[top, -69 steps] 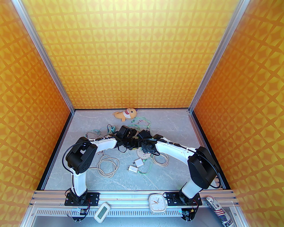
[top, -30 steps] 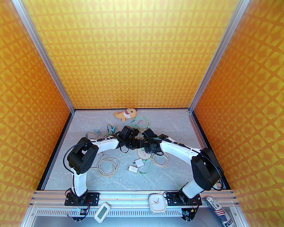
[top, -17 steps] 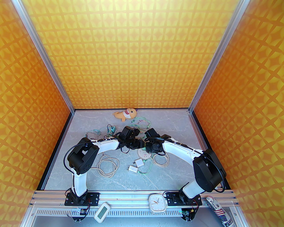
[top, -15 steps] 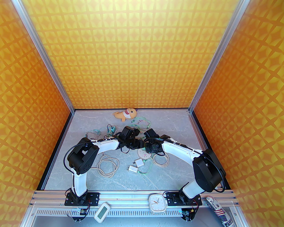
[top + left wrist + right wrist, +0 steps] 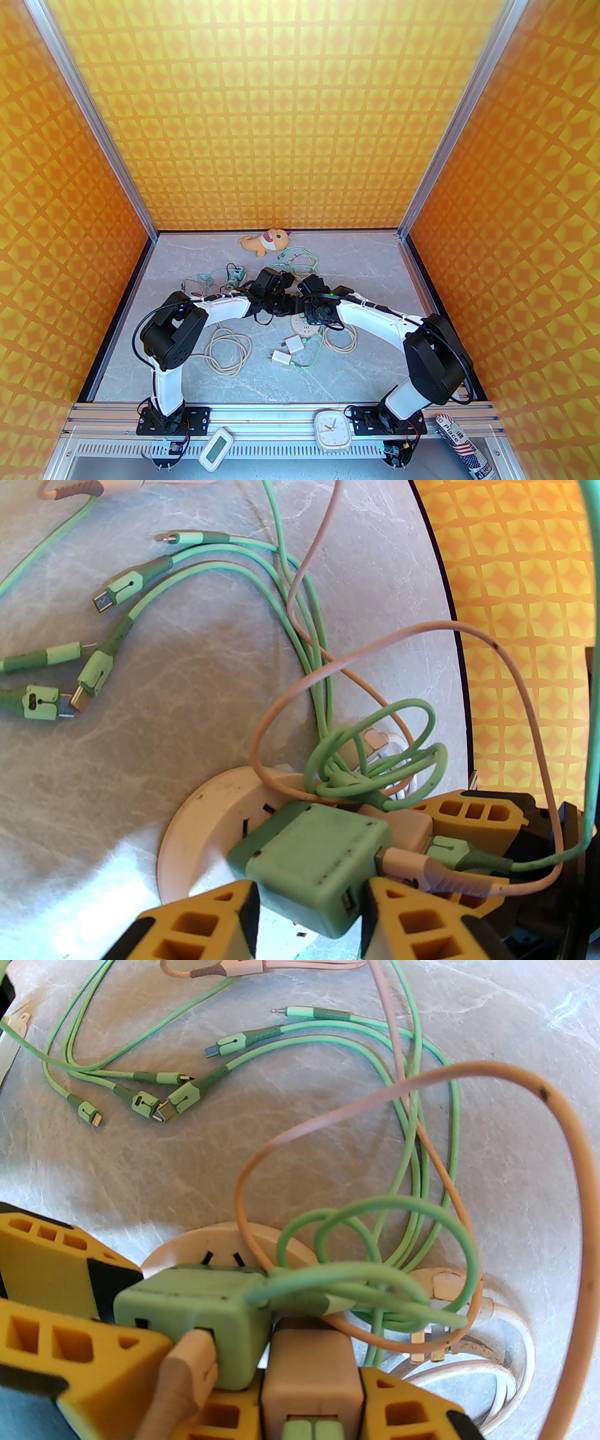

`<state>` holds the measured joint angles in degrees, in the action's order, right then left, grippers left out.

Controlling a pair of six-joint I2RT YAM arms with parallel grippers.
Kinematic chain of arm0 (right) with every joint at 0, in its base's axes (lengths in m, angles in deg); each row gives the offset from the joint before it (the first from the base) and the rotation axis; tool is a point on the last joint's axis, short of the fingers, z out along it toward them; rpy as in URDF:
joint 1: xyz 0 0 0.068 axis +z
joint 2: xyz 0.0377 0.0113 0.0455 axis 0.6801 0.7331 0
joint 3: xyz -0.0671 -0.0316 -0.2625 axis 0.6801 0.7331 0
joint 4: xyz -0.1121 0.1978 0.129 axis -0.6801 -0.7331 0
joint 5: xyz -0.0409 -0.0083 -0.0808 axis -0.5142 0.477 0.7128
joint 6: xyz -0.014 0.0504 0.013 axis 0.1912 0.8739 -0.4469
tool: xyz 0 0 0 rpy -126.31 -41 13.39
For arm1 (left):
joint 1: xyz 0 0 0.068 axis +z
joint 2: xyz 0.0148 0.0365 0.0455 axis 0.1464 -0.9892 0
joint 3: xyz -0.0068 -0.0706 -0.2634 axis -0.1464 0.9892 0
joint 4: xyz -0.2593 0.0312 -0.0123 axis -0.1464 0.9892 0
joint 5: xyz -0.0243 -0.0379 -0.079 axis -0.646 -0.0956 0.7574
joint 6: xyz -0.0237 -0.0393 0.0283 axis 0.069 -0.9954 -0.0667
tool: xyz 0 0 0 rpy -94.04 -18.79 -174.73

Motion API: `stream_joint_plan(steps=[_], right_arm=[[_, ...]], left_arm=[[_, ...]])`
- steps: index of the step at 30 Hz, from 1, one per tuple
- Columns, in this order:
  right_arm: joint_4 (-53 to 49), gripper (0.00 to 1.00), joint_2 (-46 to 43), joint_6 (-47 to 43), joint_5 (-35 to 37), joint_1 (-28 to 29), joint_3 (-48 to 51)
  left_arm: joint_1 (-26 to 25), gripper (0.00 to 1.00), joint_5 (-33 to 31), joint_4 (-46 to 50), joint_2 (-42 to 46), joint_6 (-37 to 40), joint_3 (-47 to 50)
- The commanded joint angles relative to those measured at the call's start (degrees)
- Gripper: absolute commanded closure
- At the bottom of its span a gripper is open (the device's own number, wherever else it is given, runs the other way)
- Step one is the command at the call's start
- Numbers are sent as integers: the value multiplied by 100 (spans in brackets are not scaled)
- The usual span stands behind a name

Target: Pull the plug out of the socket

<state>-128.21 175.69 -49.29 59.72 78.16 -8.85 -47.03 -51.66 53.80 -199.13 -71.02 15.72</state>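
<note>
A white clock (image 5: 332,430) stands on the near rail. Past it, on the grey worktop (image 5: 365,281), lie two white adapters (image 5: 295,345), and just beyond them sits the round white socket (image 5: 206,817) with both plugs on it. The left hand (image 5: 307,902) is closed on the green plug (image 5: 309,855) — a yellow finger against each side. The right hand (image 5: 311,1405) grips the beige plug (image 5: 311,1372) just beside it, and the two plugs touch. Whether either plug's pins are seated cannot be told. A pink cable (image 5: 468,630) is plugged into the green plug and loops over the socket among green cables (image 5: 262,573) whose loose ends lie farther out. An orange plush toy (image 5: 262,242) rests by the back wall.
</note>
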Motion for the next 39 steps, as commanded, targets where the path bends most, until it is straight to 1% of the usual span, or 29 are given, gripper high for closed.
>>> stream_joint_plan(steps=[1,5,7,17,19,22,26,30,33,39], right_arm=[[361,73,-448,-96,-328,-237,30],[356,73,-627,-166,-479,-595,137],[343,73,-677,-175,-504,-661,147],[362,74,-726,-91,-551,-598,62],[234,74,-743,-125,-385,-594,5],[-139,73,-828,-243,87,-595,-136],[-494,72,-1022,-502,455,-610,-254],[-752,72,-1232,-667,793,-751,-320],[-915,72,-1311,-785,1061,-928,-385],[-1127,71,-1190,-957,1373,-1542,-455]], left_arm=[[51,60,-1577,2023,-875,109,627],[51,60,-1581,2046,-924,109,596],[47,61,-1580,2053,-924,109,587],[47,62,-1559,2160,-926,117,416],[47,62,-1559,2180,-925,134,376],[49,62,-1560,2217,-935,131,343],[48,61,-1563,2246,-924,114,313],[49,61,-1559,2291,-898,133,247],[47,61,-1559,2327,-883,144,212],[48,61,-1559,2347,-796,132,199]])
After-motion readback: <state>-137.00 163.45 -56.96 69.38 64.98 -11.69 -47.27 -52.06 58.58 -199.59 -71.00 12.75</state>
